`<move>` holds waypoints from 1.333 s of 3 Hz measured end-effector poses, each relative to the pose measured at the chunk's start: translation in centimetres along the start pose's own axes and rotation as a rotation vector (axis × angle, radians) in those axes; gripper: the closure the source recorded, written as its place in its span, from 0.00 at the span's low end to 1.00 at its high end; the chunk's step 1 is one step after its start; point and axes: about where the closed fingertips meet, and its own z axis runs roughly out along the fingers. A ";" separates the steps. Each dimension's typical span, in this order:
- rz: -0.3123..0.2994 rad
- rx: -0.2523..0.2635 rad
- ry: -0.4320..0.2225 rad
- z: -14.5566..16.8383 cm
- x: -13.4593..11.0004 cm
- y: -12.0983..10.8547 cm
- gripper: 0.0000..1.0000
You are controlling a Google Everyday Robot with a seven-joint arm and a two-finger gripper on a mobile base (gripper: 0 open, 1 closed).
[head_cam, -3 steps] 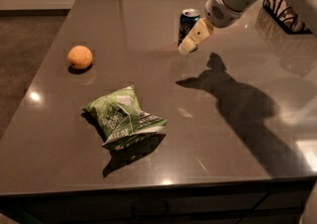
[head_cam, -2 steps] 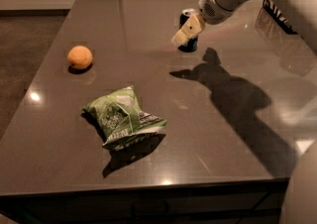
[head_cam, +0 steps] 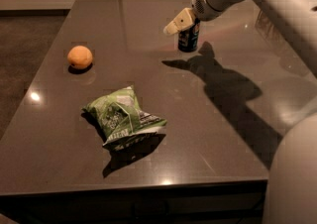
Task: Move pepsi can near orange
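Observation:
The pepsi can stands upright on the dark table at the far right of middle. It is dark blue and its top is partly covered by my gripper. The gripper hangs from the white arm that comes in from the upper right, and sits at the can's upper left side, close to or touching it. The orange lies on the table's left side, well apart from the can.
A crumpled green chip bag lies in the middle front of the table, in front of the orange and the can. The arm's shadow falls right of the can. The table's left edge drops to a dark floor.
The gripper has moved a little left and back, from the can's right side to over its upper left. The can, the orange and the bag have stayed in place.

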 end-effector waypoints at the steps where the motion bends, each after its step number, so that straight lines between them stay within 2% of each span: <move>1: 0.031 0.001 -0.019 1.0 -0.4 -0.1 0.18; 3: 0.046 -0.009 -0.044 1.6 -0.9 -0.4 0.65; 4: 0.009 -0.057 -0.079 0.6 -2.1 1.4 0.88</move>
